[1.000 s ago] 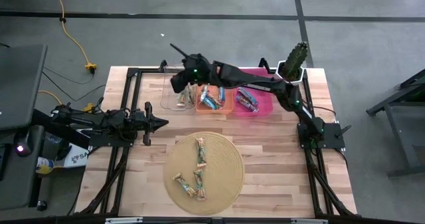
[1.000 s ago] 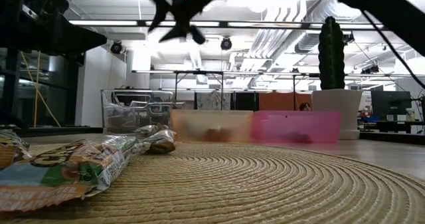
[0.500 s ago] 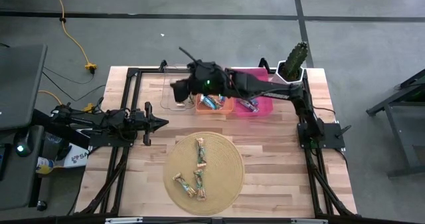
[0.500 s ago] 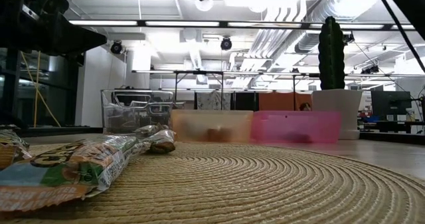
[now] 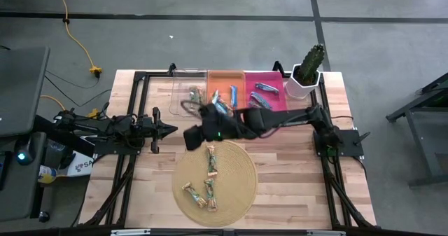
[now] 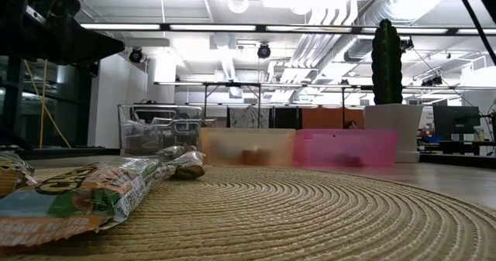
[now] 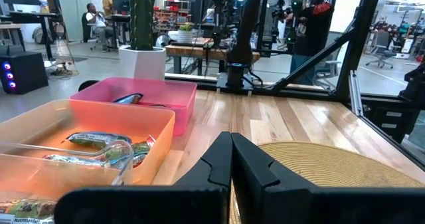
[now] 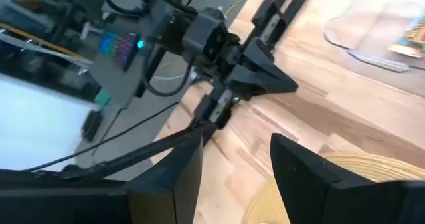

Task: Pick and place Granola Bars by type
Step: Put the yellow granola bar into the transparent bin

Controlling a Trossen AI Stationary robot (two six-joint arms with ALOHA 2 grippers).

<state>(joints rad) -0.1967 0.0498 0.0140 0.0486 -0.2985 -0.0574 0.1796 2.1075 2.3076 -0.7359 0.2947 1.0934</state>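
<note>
Nearest granola bar (image 6: pixel 74 203) blurred, cut by low view's left edge; pink bin (image 6: pixel 353 149) contents indistinct.

Bins: clear (image 5: pixel 185 92) — orange (image 5: pixel 225 82) — pink (image 5: pixel 269 103). Mat (image 5: pixel 234 169) tan, ringed weave. Bars (image 5: pixel 211 160) tan-green; blue ones (image 5: pixel 233 95) in orange bin.

Round mat (image 5: pixel 214 176) at lower centre of the table (image 5: pixel 294 173) with granola bars (image 5: pixel 210 159) on it, three bins (image 5: pixel 227 96) in a row above, potted cactus (image 5: pixel 308 71) at upper right.
</note>
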